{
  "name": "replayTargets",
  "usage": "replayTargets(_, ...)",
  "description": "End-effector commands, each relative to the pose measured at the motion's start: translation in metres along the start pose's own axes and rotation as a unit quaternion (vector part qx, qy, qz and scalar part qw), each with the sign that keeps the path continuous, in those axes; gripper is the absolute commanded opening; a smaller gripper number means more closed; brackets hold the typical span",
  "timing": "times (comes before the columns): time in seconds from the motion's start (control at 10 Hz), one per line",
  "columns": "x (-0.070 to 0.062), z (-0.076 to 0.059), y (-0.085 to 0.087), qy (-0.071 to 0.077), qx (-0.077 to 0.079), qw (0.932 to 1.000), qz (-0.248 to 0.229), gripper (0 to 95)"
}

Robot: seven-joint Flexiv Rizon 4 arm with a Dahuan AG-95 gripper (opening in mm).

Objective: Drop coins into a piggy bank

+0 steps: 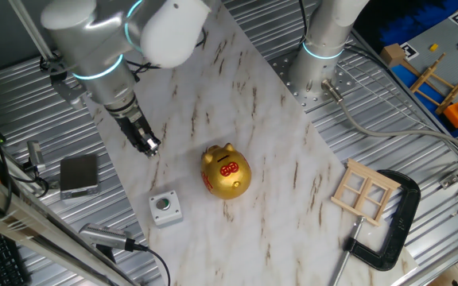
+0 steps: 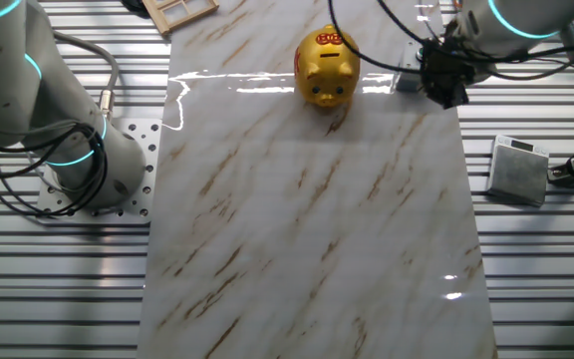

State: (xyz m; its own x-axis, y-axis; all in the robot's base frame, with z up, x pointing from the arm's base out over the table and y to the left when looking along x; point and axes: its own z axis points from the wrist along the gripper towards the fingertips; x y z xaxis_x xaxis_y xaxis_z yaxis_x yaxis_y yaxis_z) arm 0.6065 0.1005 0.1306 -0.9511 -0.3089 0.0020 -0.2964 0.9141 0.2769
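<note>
A: What is laid out, taken from the largest thing down?

B: A marble-patterned board point(image 1: 293, 159) is seen lying across the ribbed metal table point(image 1: 420, 151). On the board the gold piggy bank point(image 1: 226, 171) is stood upright, near its middle in one fixed view and towards the far edge in the other. A small grey box with a green button point(image 1: 165, 208) is set just beside the pig.

A: And the gripper?

B: The gripper point(image 1: 149, 146) is held low over the board, apart from the pig. Its fingers appear closed or nearly closed; whether a coin is pinched between them cannot be told, since nothing that small can be made out.

A: Which way does the pig lie from it?

B: In the view with the button box, the pig is found to the right of the gripper and slightly lower in the picture. In the other fixed view its snout point(image 2: 329, 97) is pointed towards the camera, so the long axis is judged to run nose to tail along the board's long side, with the red markings on the back facing up
</note>
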Motion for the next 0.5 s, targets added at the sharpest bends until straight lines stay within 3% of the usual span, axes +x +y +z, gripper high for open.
replayTargets(0.1, 0.001, 0.002, 0.002, -0.004, -0.010, 0.9999, 0.007, 0.0)
replayTargets(0.5, -0.014, 0.012, 0.017, -0.009, -0.029, 0.9992, 0.026, 0.0)
